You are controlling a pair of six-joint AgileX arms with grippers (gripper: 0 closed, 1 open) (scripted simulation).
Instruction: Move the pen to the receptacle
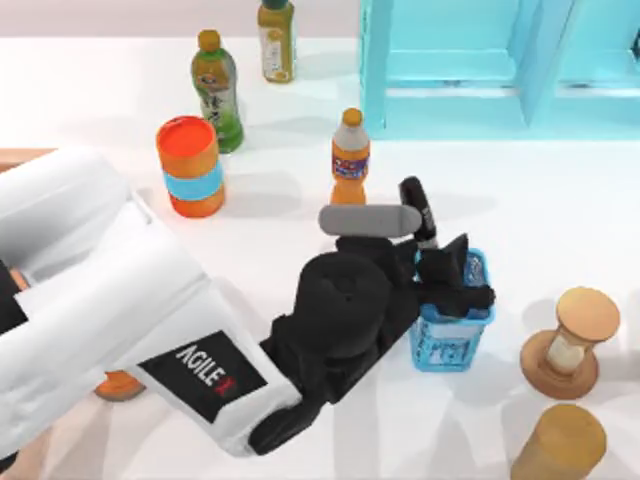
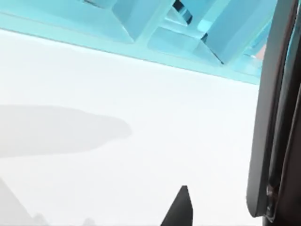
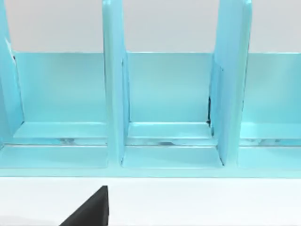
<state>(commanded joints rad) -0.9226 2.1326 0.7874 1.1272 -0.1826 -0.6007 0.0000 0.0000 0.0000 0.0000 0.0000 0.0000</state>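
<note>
The pen (image 1: 417, 205) slants up out of my left gripper (image 1: 447, 265), dark end pointing to the table's far side. That gripper is shut on the pen and hovers over the far rim of a small blue mesh basket (image 1: 450, 345). In the left wrist view the pen (image 2: 269, 117) runs as a long dark bar close to the camera, with white table well below it. A strip of reddish-tan wood (image 1: 20, 157) at the table's left edge looks like the receptacle, mostly hidden under my left arm. My right arm is parked facing a teal shelf (image 3: 169, 103).
An orange can (image 1: 190, 165), a green bottle (image 1: 217, 90), a yellow-labelled bottle (image 1: 277, 40) and an orange bottle (image 1: 350, 155) stand at the back left. The teal shelf (image 1: 480, 70) fills the back right. An hourglass (image 1: 570, 340) and a tan cylinder (image 1: 560, 445) stand at the right front.
</note>
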